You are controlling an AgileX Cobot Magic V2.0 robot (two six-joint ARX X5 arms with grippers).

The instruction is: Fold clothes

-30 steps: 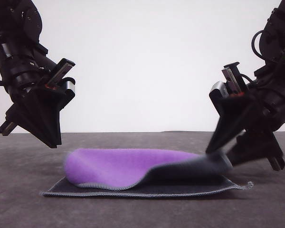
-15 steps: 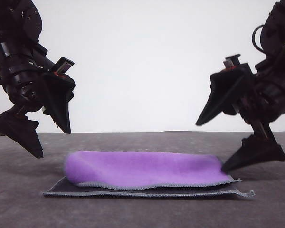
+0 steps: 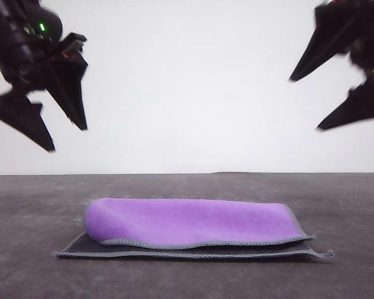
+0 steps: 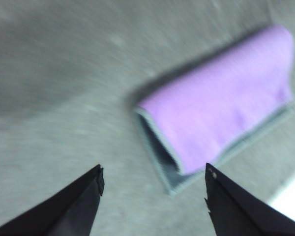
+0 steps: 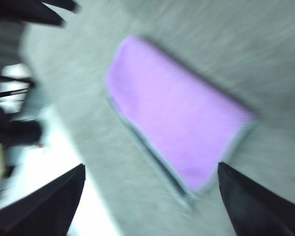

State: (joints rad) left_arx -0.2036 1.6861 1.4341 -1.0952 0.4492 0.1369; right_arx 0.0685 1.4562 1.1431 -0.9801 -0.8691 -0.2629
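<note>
The clothes (image 3: 193, 225) lie folded in half on the grey table, purple face up, with the charcoal layer and grey stitched edge showing along the near side. The left wrist view shows the clothes (image 4: 221, 108) blurred, as does the right wrist view, where the clothes (image 5: 177, 113) fill the middle. My left gripper (image 3: 67, 138) hangs open high above the cloth's left end. My right gripper (image 3: 305, 104) is open, raised at the upper right and blurred. Both are empty and well apart from the cloth.
The dark grey table (image 3: 37, 274) runs across the whole front view, with a white wall behind. A loose thread end (image 3: 327, 254) sticks out at the cloth's near right corner.
The right gripper let go of the cloth's right edge, which dropped flat into the fold. Both grippers opened and rose well above the table.
</note>
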